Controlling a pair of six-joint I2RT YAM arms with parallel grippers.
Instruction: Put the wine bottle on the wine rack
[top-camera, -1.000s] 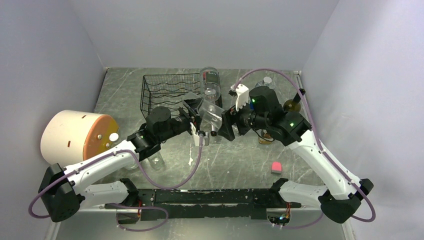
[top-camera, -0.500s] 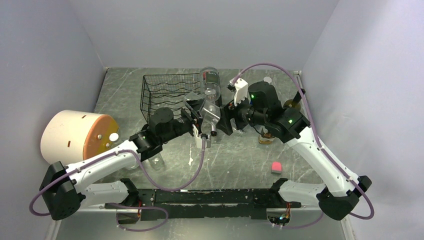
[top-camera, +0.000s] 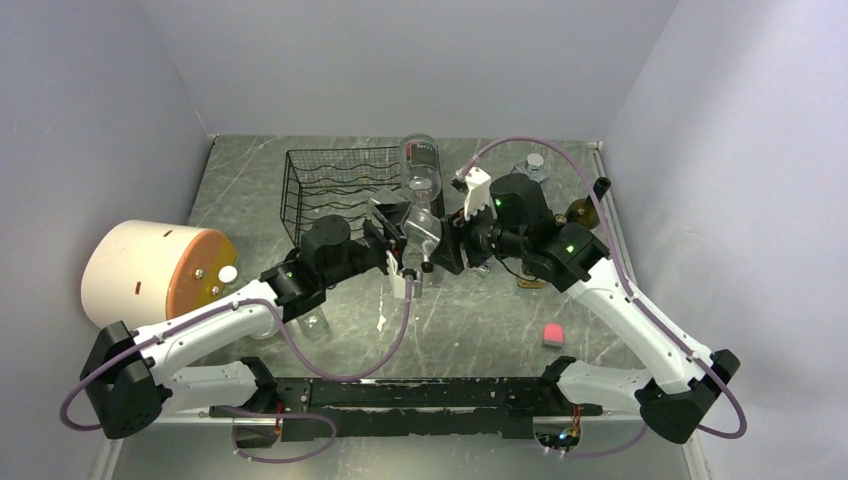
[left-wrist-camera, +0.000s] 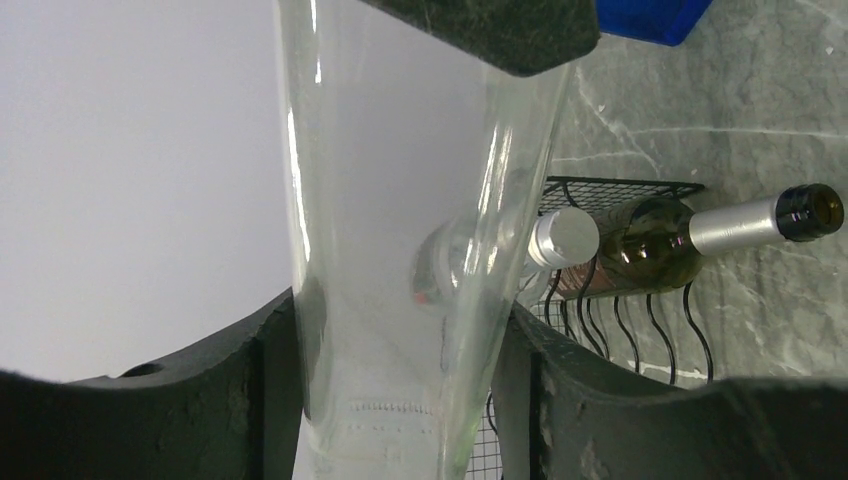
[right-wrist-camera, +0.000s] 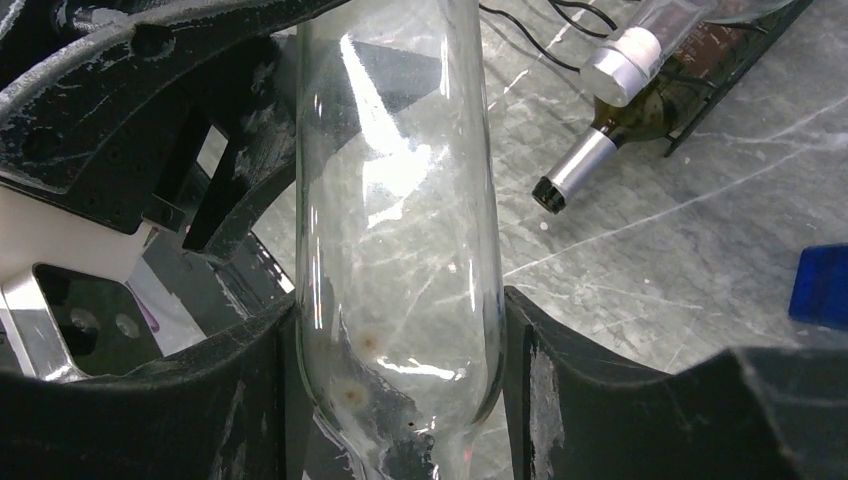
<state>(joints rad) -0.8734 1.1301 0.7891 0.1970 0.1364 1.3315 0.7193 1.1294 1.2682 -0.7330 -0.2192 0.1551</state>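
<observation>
Holding the wine bottle (top-camera: 421, 237) between them, both arms meet just in front of the wine rack (top-camera: 330, 185), and the clear glass appears lifted off the counter (top-camera: 480, 320). The left fingers (left-wrist-camera: 230, 390) are clenched on the bottle's body from both sides, and the right fingers (right-wrist-camera: 600, 390) clamp it likewise, the two grips close together. This looks like a handover or a shared carry toward the rack, not yet the placing itself. The rack bears a dark bottle (left-wrist-camera: 650, 245) with a silver neck and, beside it, a silver-capped bottle (left-wrist-camera: 562, 237). The next move likely calls for one grip to let go cleanly, then for the other arm to tip the bottle flat and lower it into a free trough of the wavy rods, clear of the bottles lying there
</observation>
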